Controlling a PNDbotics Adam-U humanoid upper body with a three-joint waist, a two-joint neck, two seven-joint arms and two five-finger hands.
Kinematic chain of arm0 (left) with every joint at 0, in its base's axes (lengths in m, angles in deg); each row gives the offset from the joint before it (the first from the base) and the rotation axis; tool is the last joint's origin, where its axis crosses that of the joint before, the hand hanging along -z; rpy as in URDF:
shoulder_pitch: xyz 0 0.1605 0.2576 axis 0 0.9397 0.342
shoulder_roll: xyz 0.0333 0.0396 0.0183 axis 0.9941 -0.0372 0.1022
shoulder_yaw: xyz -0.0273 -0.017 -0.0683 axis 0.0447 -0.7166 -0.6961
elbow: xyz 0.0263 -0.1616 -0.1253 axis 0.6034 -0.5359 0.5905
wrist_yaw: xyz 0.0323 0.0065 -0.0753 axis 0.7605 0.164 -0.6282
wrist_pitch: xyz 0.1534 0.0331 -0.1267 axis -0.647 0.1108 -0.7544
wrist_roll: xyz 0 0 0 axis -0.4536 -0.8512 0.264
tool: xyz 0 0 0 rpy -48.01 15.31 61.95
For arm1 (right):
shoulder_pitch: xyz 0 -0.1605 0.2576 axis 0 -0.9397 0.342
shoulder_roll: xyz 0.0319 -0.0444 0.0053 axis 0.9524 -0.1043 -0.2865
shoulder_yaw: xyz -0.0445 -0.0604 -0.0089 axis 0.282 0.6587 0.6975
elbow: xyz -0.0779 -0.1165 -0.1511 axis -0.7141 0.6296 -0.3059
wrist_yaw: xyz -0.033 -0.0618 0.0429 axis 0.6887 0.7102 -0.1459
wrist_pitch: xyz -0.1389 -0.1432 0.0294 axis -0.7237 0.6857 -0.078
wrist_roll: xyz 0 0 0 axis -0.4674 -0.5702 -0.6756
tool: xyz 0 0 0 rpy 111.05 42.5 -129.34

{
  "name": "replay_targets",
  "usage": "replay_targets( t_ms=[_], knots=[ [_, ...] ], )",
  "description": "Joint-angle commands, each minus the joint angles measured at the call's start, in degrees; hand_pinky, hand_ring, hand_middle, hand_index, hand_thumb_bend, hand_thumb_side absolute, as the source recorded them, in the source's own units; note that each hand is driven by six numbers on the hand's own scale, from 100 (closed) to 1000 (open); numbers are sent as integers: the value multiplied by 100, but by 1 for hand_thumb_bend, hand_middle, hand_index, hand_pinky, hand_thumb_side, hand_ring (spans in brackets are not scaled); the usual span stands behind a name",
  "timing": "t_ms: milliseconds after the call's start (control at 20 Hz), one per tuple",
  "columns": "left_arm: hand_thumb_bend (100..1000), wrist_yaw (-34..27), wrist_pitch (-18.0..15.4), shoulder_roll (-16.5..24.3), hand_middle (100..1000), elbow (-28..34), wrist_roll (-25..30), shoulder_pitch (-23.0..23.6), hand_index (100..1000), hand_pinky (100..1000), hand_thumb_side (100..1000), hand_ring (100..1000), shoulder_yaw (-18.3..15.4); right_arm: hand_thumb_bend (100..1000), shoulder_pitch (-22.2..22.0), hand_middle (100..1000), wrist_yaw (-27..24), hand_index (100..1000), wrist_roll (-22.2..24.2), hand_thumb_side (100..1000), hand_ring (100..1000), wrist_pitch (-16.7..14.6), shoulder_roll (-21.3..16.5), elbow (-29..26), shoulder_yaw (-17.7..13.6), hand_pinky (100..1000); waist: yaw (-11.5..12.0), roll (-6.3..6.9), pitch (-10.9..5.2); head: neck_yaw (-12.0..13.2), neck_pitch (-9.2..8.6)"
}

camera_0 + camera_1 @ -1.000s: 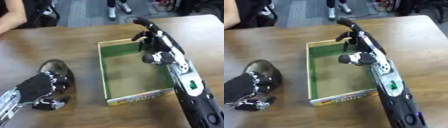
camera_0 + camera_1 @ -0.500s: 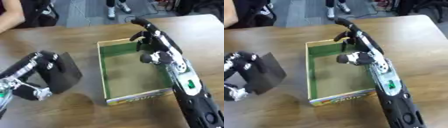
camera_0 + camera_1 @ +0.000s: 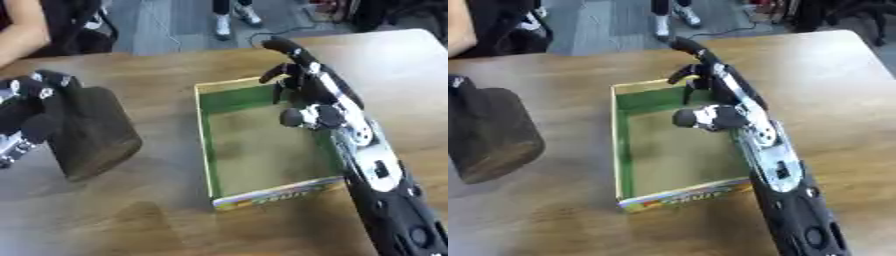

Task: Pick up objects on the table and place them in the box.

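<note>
A wooden table [image 3: 175, 75] fills both views, seen from above. Near its middle sits an open cardboard box [image 3: 206, 135] with green inner walls, a brownish floor and a printed colourful strip along its near edge; nothing shows inside it. The robot's left hand [image 3: 31, 112] enters at the left edge of the table, its fingers curled round the upper part of a dark, blurred object [image 3: 92, 132], a blocky brownish-black shape that is tilted, with its lower end toward the near side. The object is well apart from the box, over the left part of the table; it is lifted clear of the tabletop. The robot's right arm reaches in from the near right corner and lies along the right wall of the box. The right hand [image 3: 710, 82] is at the box's far right corner, with fingers curled downward over the far wall and holding nothing, and the thumb pointing left over the box. A person's bare arm [image 3: 22, 30] shows at the far left corner, touching nothing on the table.
</note>
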Motion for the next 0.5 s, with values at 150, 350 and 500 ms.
replay_targets(
  t_ms=[150, 350, 500],
  knots=[
    [100, -38, -1380, 174, 100, 147, 1404, -82, 393, 100, 461, 100, -61, 1000, 63, 940, 6, 993, -15, 541, 654, -3, -49, -74, -10, 395, 16, 13, -109, -36, -32],
    [100, -41, -1374, 160, 100, 183, 1404, -112, 392, 100, 477, 100, -21, 1000, 57, 940, 7, 993, -14, 542, 654, -2, -48, -79, -9, 395, 17, 17, -109, -35, -33],
    [100, -81, -1314, 134, 100, 209, 1404, -222, 392, 100, 466, 100, 56, 1000, 56, 940, 10, 993, -13, 541, 654, -1, -39, -79, -7, 395, 12, 16, -117, -30, -31]
  ],
)
